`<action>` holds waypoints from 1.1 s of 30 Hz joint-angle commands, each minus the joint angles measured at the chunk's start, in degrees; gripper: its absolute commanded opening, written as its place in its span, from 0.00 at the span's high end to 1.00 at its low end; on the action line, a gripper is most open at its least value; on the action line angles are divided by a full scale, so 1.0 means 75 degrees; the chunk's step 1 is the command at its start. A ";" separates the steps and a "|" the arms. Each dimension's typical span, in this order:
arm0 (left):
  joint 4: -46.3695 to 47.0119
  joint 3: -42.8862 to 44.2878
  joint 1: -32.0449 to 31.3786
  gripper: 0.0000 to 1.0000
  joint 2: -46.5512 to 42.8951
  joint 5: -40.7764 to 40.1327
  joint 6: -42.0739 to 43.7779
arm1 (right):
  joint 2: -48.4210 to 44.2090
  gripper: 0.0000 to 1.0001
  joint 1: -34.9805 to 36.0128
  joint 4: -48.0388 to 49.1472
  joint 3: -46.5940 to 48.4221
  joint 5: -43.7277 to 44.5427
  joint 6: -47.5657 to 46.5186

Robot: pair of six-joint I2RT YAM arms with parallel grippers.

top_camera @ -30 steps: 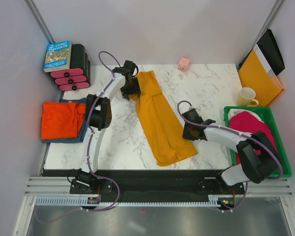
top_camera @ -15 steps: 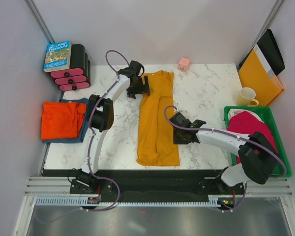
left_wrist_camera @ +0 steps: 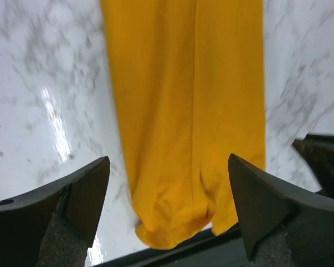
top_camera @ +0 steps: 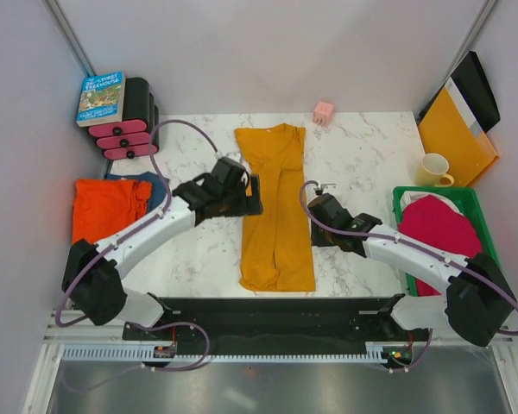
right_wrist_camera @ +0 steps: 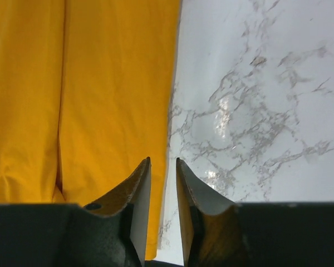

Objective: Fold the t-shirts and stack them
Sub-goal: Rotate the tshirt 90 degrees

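Down the middle of the counter [top_camera: 363,164] the mustard-yellow t-shirt [top_camera: 274,207] is lying flat, folded lengthwise into a long strip, with its collar end far and its hem at the near edge. The left gripper [top_camera: 246,194] is hovering just beside the strip's left edge, its fingers [left_wrist_camera: 83,189] spread wide and holding nothing. The right gripper [top_camera: 315,211] is sitting at the right edge, its fingers [right_wrist_camera: 136,189] only a narrow slit apart with nothing between them.

You're dealing with soft, light, limp cotton. It's likely going to sag, and the layers will probably slide if you're pinching only the top one. Be taking both layers at the two near hem corners, one gripper each.

The red-orange t-shirt [top_camera: 108,210] is lying folded on the dusty blue t-shirt [top_camera: 158,185] at the left edge. The magenta t-shirt [top_camera: 440,228] is sitting in the green basket [top_camera: 499,259].
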 commanded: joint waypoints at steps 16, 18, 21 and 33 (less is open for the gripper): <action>0.0095 -0.4447 -0.1066 0.18 -0.3254 -0.0273 -0.2566 | 0.3798 0.77 0.0778 0.0750 0.3697 -0.1224 -0.0710; 0.0107 -0.4412 -0.1383 0.21 -0.3020 -0.0343 -0.2659 | 0.4209 0.80 0.0825 0.0785 0.3769 -0.1212 -0.0745; 0.0118 -0.4342 -0.1793 0.23 -0.2715 -0.0518 -0.2777 | 0.4678 0.84 0.0813 0.0797 0.3874 -0.1131 -0.0815; 0.0435 -0.4213 -0.2274 0.35 -0.1744 -0.0496 -0.3058 | 0.5417 0.86 0.0813 0.1113 0.3945 -0.1329 -0.0757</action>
